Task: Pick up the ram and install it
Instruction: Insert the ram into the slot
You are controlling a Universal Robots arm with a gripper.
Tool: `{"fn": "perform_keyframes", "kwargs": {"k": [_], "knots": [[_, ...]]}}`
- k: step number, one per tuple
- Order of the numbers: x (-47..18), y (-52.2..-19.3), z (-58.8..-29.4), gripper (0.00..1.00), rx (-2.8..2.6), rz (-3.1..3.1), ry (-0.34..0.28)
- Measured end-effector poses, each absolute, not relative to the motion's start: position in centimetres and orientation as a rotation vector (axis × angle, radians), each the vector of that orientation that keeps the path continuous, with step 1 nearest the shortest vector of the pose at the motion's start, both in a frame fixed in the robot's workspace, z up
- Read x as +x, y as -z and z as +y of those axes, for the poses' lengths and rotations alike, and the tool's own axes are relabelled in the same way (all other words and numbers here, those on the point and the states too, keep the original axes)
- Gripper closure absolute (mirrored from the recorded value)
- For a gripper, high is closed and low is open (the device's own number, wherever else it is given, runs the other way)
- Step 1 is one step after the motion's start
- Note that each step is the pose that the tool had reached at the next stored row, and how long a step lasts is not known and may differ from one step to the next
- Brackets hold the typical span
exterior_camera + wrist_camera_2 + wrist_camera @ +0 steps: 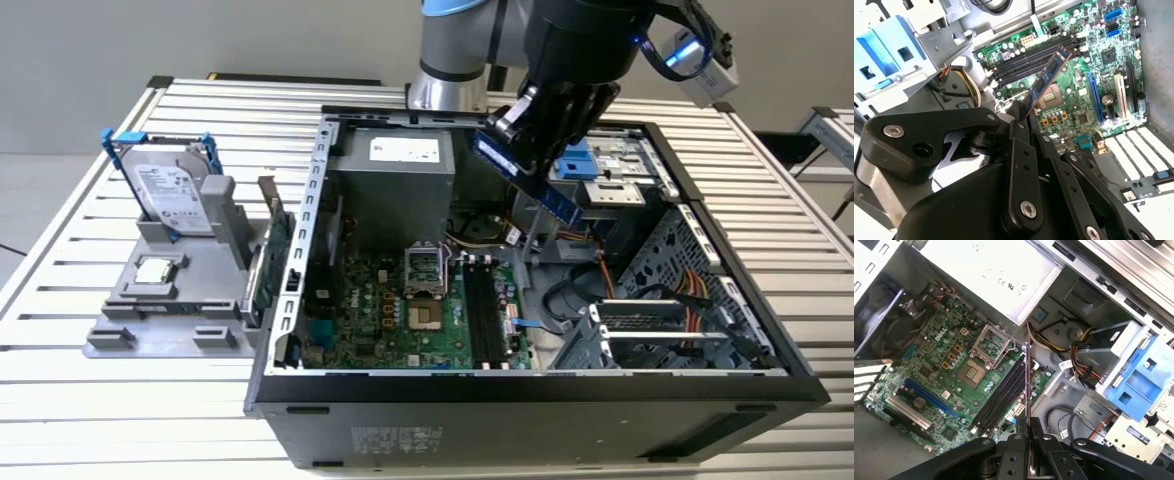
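The black multi-link gripper (pixel 1023 117) is clenched on the middle of the ram (pixel 1050 74), a slim, flat blue-green circuit strip. The ram hangs tilted in the air above the long black memory slots (pixel 996 402) of the green motherboard (pixel 939 357), inside the open dark metal computer case (pixel 534 400).

text: none legible | white labels: hard drive (pixel 171 195), power supply (pixel 394 175)
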State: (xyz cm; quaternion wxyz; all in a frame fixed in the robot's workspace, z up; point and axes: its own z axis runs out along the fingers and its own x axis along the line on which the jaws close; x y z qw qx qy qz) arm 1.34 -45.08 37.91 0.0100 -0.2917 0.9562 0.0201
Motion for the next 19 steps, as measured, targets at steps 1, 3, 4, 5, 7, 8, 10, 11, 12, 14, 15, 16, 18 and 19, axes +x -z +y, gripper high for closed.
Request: {"fn": "perform_keyframes", "kwargs": {"k": [1, 3, 4, 5, 7, 8, 10, 11, 12, 14, 15, 16, 18, 19], "knots": [[1.34, -37.92, -45.07, 1.00, -0.895, 2.990, -0.062], [1.34, -37.92, -45.08, 1.00, -0.865, 2.998, -0.062], [1.34, -37.92, -45.08, 1.00, -0.849, 3.003, -0.062], [1.34, -37.92, -45.08, 1.00, -0.834, 3.007, -0.062], [1.34, -37.92, -45.08, 1.00, -0.804, 3.014, -0.061], [1.34, -37.92, -45.08, 1.00, -0.789, 3.018, -0.061], [1.34, -37.91, -45.08, 1.00, -0.758, 3.026, -0.061], [1.34, -37.91, -45.08, 1.00, -0.741, 3.030, -0.061], [1.34, -37.91, -45.08, 1.00, -0.726, 3.033, -0.060], [1.34, -37.90, -45.08, 1.00, -0.692, 3.041, -0.060], [1.34, -37.89, -45.08, 1.00, -0.675, 3.044, -0.060], [1.34, -37.89, -45.08, 1.00, -0.658, 3.048, -0.059], [1.34, -37.87, -45.08, 1.00, -0.624, 3.054, -0.059], [1.34, -37.86, -45.08, 1.00, -0.608, 3.057, -0.059]]}}
